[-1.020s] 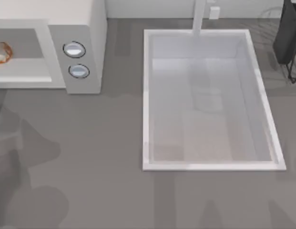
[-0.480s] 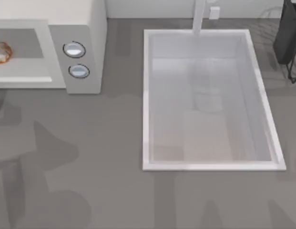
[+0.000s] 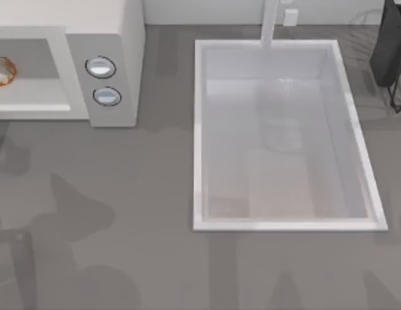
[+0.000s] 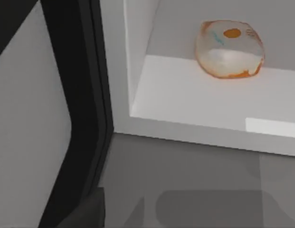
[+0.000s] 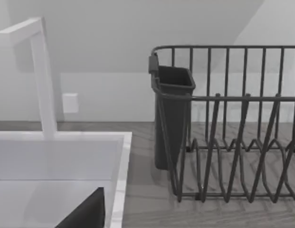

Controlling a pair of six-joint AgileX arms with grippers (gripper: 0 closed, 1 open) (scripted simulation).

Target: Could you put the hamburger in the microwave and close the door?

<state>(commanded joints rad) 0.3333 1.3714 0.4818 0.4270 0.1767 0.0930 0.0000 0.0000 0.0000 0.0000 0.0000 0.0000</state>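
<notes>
The hamburger [image 4: 229,49], a cream-white lump with orange patches, lies on the floor of the microwave's open cavity [image 4: 195,95]. From above it shows at the left edge [image 3: 0,71], inside the off-white microwave [image 3: 116,39] with two round knobs [image 3: 100,66]. A dark-framed panel [image 4: 85,95], apparently the door, stands swung out beside the cavity opening. A dark piece of my left gripper [image 4: 85,213] hangs low in front of the cavity, apart from the hamburger. A dark piece of my right gripper [image 5: 85,211] sits over the sink's basin, beside its right rim.
A white rectangular sink [image 3: 197,129] with a white tap [image 3: 270,22] takes the middle and right of the table. A dark wire dish rack [image 5: 233,133] with a dark cup holder [image 5: 171,114] stands at the back right. Grey tabletop [image 3: 123,213] lies in front of the microwave.
The arm's shadow on the table in front of the microwave has drifted right and toward the front edge. The hamburger has stayed in place.
</notes>
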